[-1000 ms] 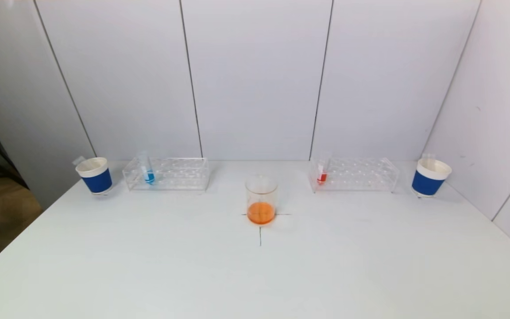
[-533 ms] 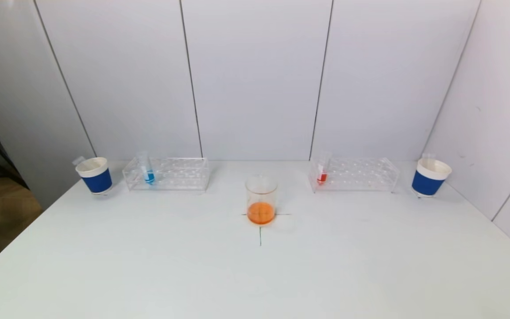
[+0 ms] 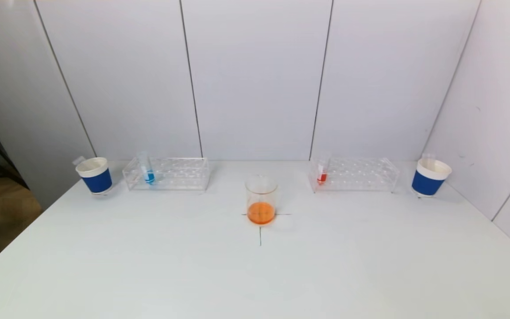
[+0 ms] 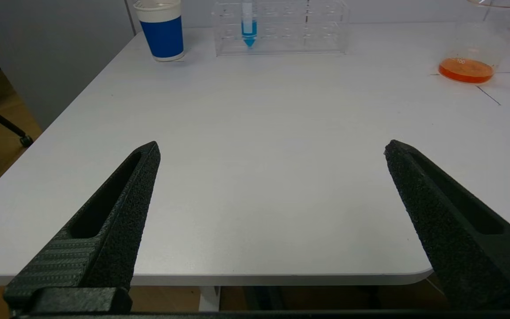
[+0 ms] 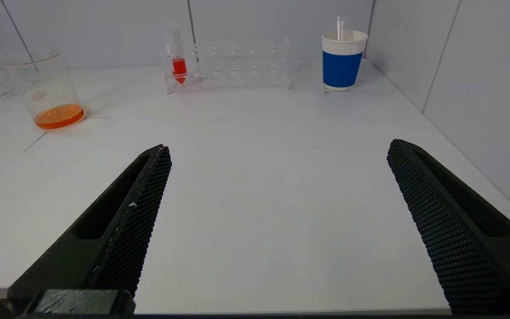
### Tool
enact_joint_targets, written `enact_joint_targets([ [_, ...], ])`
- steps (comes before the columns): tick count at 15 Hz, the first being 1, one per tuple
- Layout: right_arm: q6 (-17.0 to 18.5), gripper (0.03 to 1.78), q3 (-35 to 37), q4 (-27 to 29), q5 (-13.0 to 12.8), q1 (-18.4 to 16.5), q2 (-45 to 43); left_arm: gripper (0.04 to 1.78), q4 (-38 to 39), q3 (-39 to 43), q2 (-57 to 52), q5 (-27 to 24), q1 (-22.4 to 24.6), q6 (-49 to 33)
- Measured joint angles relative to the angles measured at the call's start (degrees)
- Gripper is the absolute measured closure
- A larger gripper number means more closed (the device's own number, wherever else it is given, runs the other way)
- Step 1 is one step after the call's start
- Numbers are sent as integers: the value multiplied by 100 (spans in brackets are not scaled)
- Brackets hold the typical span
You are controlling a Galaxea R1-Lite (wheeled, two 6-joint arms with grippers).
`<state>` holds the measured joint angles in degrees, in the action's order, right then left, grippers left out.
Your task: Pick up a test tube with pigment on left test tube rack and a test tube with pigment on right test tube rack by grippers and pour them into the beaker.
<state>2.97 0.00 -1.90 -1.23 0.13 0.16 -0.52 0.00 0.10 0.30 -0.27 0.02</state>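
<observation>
A test tube with blue pigment [image 3: 148, 173] [image 4: 248, 30] stands upright in the clear left rack [image 3: 179, 173] [image 4: 308, 31]. In the clear right rack [image 3: 361, 174] [image 5: 246, 66] stands a tube with red pigment [image 3: 322, 175] [image 5: 178, 66]. The glass beaker [image 3: 261, 200] [image 4: 467, 57] [image 5: 49, 93] holds orange liquid and sits at the table's middle on a cross mark. My left gripper [image 4: 272, 148] is open over the table's near edge, far from the racks. Over the near right side my right gripper [image 5: 279, 148] is open and empty. Neither gripper shows in the head view.
A blue-and-white paper cup [image 3: 94, 175] [image 4: 161, 29] stands left of the left rack, near the table's left edge. Another cup [image 3: 430, 177] [image 5: 342, 60] stands right of the right rack, close to the right wall. White panels close off the back.
</observation>
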Motion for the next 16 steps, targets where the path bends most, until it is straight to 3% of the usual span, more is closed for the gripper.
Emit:
enact_joint_targets([
  [16,13,4,0,9,0,2,-16,5,1,0,0,-4,0,-2],
])
